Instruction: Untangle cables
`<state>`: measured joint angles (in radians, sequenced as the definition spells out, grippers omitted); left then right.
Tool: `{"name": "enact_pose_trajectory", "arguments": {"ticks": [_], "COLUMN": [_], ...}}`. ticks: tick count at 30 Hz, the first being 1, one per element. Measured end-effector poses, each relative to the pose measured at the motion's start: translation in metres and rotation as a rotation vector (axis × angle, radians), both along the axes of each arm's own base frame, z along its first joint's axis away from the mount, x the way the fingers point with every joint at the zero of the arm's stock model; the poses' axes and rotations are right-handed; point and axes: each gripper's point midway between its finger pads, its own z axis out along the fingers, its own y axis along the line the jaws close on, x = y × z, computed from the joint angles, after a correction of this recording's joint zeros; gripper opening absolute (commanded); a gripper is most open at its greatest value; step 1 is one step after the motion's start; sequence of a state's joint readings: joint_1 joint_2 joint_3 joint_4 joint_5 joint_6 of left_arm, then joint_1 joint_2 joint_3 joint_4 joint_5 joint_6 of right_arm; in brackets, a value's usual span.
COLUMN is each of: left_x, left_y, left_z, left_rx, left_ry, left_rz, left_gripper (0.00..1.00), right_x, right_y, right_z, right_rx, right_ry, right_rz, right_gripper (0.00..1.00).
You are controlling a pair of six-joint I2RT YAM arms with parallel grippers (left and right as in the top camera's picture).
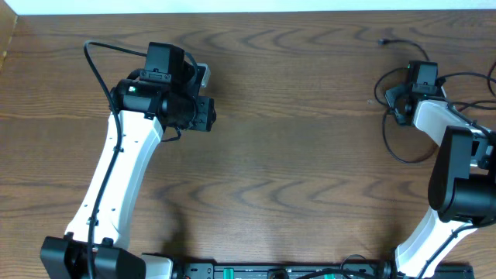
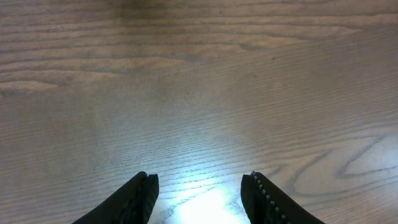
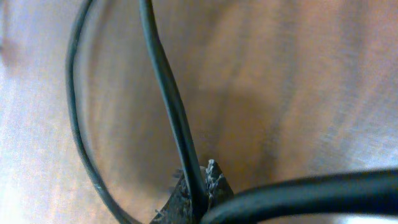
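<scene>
The black cables point(image 1: 403, 132) lie in loose loops on the wooden table at the far right, with one small plug end point(image 1: 385, 40) further back. My right gripper point(image 1: 401, 110) sits among the loops. In the right wrist view it point(image 3: 200, 186) is shut on one black cable point(image 3: 166, 93), which runs up out of the jaws. A thinner strand point(image 3: 76, 124) curves past on the left, and a blurred black strand point(image 3: 298, 194) crosses close in front. No white cable shows. My left gripper point(image 1: 206, 113) hovers at the table's left, open point(image 2: 199, 194), with only bare wood between its fingers point(image 2: 140, 199).
The wooden table point(image 1: 294, 155) stretches between the two arms. Both arm bases and a black rail point(image 1: 271, 271) stand along the front edge. A thick black wire point(image 1: 97, 70) arcs off the left arm.
</scene>
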<state>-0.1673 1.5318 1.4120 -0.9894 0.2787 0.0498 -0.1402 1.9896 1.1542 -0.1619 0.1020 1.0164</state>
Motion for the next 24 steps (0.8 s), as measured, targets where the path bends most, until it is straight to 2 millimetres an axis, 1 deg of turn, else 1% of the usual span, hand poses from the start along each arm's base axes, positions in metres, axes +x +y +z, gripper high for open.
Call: {"name": "enact_pose_trajectory", "arguments": {"ticks": [4, 6, 8, 9, 10, 11, 12, 13, 14, 16, 18, 19, 21, 22, 23, 24], "left_x": [0.0, 0.0, 0.0, 0.0, 0.0, 0.0, 0.0, 0.0, 0.0, 0.0, 0.0, 0.0, 0.0, 0.001, 0.001, 0.001], "left_y": [0.0, 0.0, 0.0, 0.0, 0.0, 0.0, 0.0, 0.0, 0.0, 0.0, 0.0, 0.0, 0.0, 0.0, 0.0, 0.0], "left_z": [0.0, 0.0, 0.0, 0.0, 0.0, 0.0, 0.0, 0.0, 0.0, 0.0, 0.0, 0.0, 0.0, 0.0, 0.0, 0.0], "left_rx": [0.0, 0.0, 0.0, 0.0, 0.0, 0.0, 0.0, 0.0, 0.0, 0.0, 0.0, 0.0, -0.001, 0.0, -0.001, -0.001], "left_ry": [0.0, 0.0, 0.0, 0.0, 0.0, 0.0, 0.0, 0.0, 0.0, 0.001, 0.0, -0.001, -0.002, -0.003, -0.003, -0.003], "left_rz": [0.0, 0.0, 0.0, 0.0, 0.0, 0.0, 0.0, 0.0, 0.0, 0.0, 0.0, 0.0, 0.0, 0.0, 0.0, 0.0], "left_gripper": [0.5, 0.49, 0.49, 0.49, 0.49, 0.49, 0.49, 0.49, 0.49, 0.49, 0.49, 0.49, 0.5, 0.49, 0.49, 0.49], "right_x": [0.009, 0.013, 0.019, 0.024, 0.029, 0.034, 0.038, 0.039, 0.037, 0.028, 0.003, -0.007, -0.044, -0.056, -0.075, -0.086], "right_y": [0.005, 0.006, 0.0, -0.006, -0.014, -0.025, -0.032, -0.045, -0.062, -0.09, -0.129, -0.141, -0.18, -0.192, -0.21, -0.219], "right_z": [0.007, 0.014, 0.034, 0.05, 0.069, 0.096, 0.115, 0.145, 0.18, 0.236, 0.298, 0.316, 0.358, 0.367, 0.374, 0.374], "right_rx": [0.018, 0.03, 0.021, 0.009, -0.012, -0.046, -0.069, -0.11, -0.16, -0.242, -0.335, -0.364, -0.439, -0.46, -0.479, -0.483], "right_ry": [-0.031, -0.038, -0.058, -0.083, -0.111, -0.153, -0.186, -0.228, -0.274, -0.347, -0.413, -0.431, -0.46, -0.463, -0.452, -0.435], "right_rz": [0.048, 0.084, 0.118, 0.131, 0.144, 0.155, 0.159, 0.158, 0.147, 0.112, 0.04, 0.013, -0.084, -0.117, -0.166, -0.19], "right_gripper": [0.01, 0.01, 0.01, 0.01, 0.01, 0.01, 0.01, 0.01, 0.01, 0.01, 0.01, 0.01, 0.01, 0.01, 0.01, 0.01]}}
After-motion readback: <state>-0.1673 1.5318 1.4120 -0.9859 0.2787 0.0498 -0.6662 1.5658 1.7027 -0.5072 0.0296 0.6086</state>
